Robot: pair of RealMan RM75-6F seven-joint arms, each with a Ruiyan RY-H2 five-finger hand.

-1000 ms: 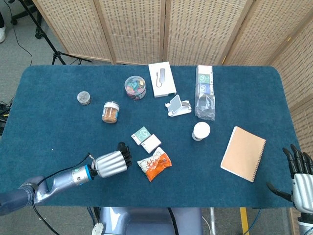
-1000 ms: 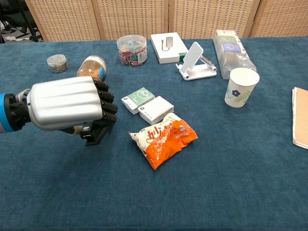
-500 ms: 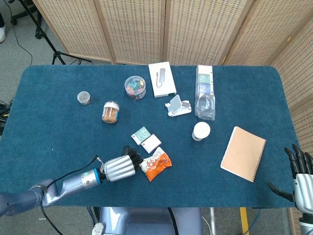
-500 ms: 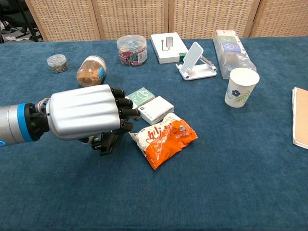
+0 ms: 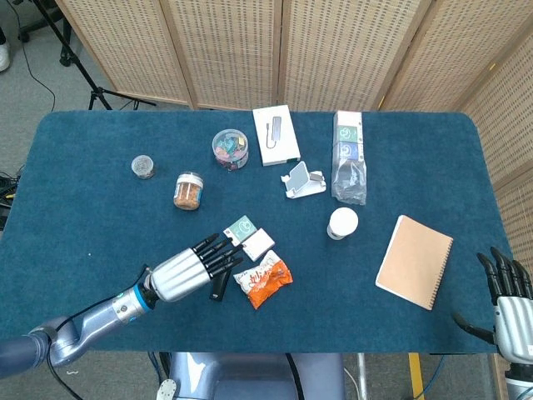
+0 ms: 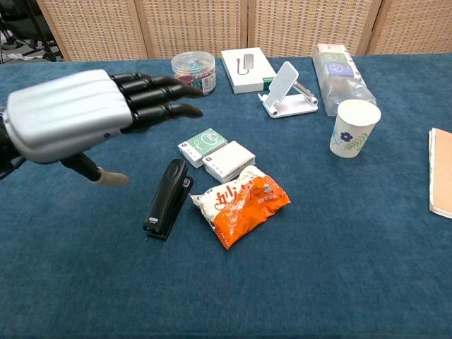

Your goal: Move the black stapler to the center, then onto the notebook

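Observation:
The black stapler [image 6: 168, 198] lies flat on the blue cloth just left of the orange snack packet [image 6: 241, 202]; in the head view the stapler [image 5: 219, 285] peeks out below my fingers. My left hand [image 6: 78, 116] hovers above and to the left of it, fingers stretched out and apart, holding nothing; the same left hand [image 5: 187, 268] shows in the head view. The tan notebook [image 5: 414, 261] lies at the right, its edge [image 6: 441, 181] showing in the chest view. My right hand [image 5: 508, 300] is at the lower right corner, off the table, fingers spread and empty.
Two small white boxes [image 6: 215, 153] lie just beyond the stapler. A paper cup [image 6: 353, 128], a phone stand [image 6: 287, 91], a wrapped packet [image 6: 339, 67], a white box [image 6: 247, 69], a clip tub [image 6: 193, 73] and two jars [image 6: 133, 103] stand further back.
My left hand slid the stapler rightward toward the snack packet, then let go, opened its fingers and lifted up and away to the left. The right hand stayed put.

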